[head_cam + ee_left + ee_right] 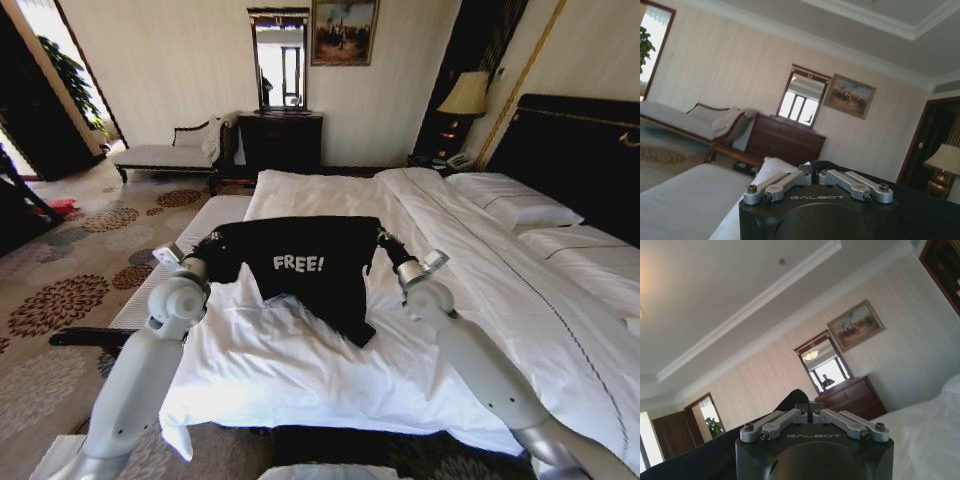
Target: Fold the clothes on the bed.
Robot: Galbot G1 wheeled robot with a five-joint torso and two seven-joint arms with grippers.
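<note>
as both clamp it, black t-shirt (300,265) between left end effector (207,250) and right end effector (385,243)

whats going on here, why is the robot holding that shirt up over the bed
The robot is in the middle of folding a black T-shirt on the bed. The left gripper and the right gripper are each shut on one side of the shirt, holding it spread between them with the "FREE!" lettering facing the head camera. Its lower part drapes onto the white duvet. No neat fold shows in the shirt yet.
</note>
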